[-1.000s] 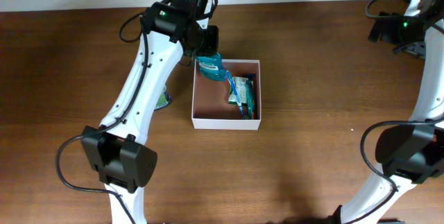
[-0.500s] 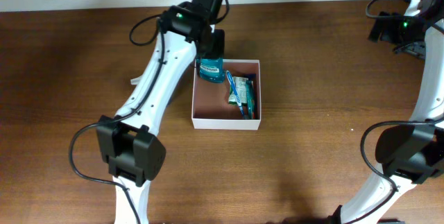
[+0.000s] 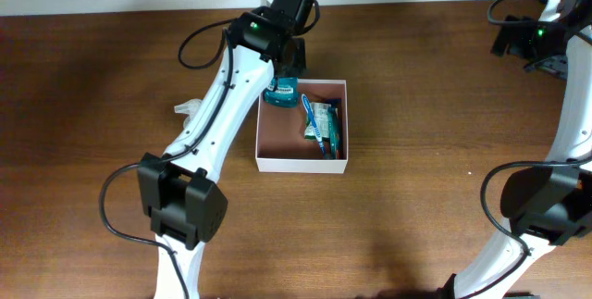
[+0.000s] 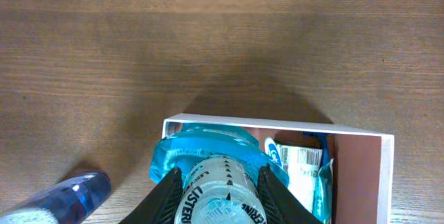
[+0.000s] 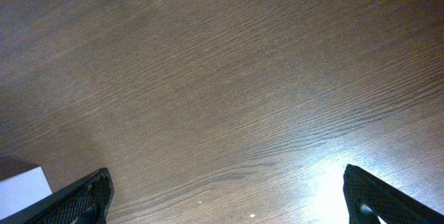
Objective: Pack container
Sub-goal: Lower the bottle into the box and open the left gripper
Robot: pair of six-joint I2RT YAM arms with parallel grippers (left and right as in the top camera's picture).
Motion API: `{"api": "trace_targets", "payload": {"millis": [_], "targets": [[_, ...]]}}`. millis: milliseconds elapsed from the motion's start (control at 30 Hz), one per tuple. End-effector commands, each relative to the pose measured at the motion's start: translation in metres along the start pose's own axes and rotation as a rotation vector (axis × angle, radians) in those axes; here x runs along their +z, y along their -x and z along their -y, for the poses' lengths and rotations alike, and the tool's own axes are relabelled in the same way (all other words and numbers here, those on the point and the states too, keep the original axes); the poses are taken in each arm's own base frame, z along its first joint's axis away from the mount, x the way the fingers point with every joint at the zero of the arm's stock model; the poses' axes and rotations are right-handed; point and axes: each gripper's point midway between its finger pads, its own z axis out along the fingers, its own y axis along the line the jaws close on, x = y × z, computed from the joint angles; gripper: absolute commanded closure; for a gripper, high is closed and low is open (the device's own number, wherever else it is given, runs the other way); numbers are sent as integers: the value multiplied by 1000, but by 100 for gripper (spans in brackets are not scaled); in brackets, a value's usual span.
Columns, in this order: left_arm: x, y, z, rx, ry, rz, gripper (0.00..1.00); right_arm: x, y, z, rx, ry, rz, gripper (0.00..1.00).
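matt wood-grain table [image 3: 416, 206]; glossy translucent plastic bottle [image 4: 208, 151]; smooth white-walled container [image 3: 301, 163]

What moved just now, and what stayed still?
The left arm swung to the right. Its claw stayed shut on the teal bottle, keeping it at the far-left corner of the box. The box, the toothbrush inside it and the open right claw stayed put.
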Motion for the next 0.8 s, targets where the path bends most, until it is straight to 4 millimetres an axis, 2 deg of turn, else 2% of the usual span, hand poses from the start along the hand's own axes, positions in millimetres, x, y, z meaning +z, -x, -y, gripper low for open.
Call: {"api": "trace_targets", "payload": {"millis": [0, 267, 700, 767], "targets": [[0, 9, 2, -21, 14, 37, 87, -11, 2, -2, 7, 11, 25, 2], [1, 16, 6, -28, -1, 67, 87, -11, 2, -2, 7, 11, 25, 1], [7, 15, 6, -26, 3, 61, 85, -11, 2, -2, 7, 11, 25, 1], [7, 15, 6, -26, 3, 61, 63, -11, 2, -2, 7, 11, 25, 1]]}}
